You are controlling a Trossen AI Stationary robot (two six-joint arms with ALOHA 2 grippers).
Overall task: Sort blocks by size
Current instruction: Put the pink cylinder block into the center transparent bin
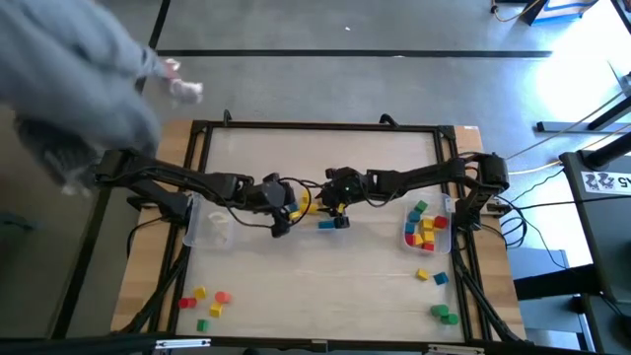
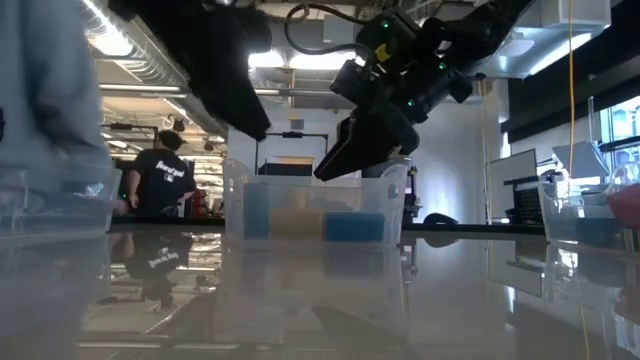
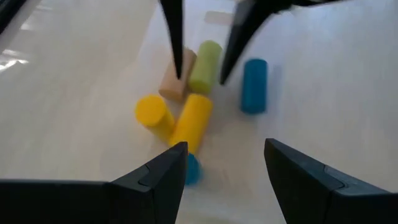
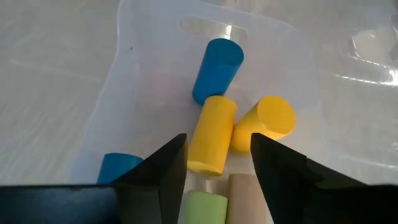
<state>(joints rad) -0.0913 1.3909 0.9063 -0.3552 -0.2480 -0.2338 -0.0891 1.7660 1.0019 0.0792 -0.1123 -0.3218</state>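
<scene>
Several wooden cylinders are in a clear bin (image 1: 317,209) at the table's middle: two yellow blocks (image 4: 211,134) (image 4: 264,121), two blue ones (image 4: 216,68) (image 4: 118,168), a green one (image 3: 205,65) and a tan one (image 3: 177,78). My right gripper (image 3: 200,73) reaches down into the bin, open. Its fingers stand on either side of the green block, one finger in front of the tan one. My left gripper (image 3: 227,168) hovers open over the bin's left side with nothing between its fingers.
A clear bin (image 1: 427,234) with several small blocks stands at the right, another clear bin (image 1: 211,227) at the left. Loose blocks lie near the front left (image 1: 202,301) and front right (image 1: 442,313). A person's grey sleeve (image 1: 69,89) reaches in beyond the far left corner.
</scene>
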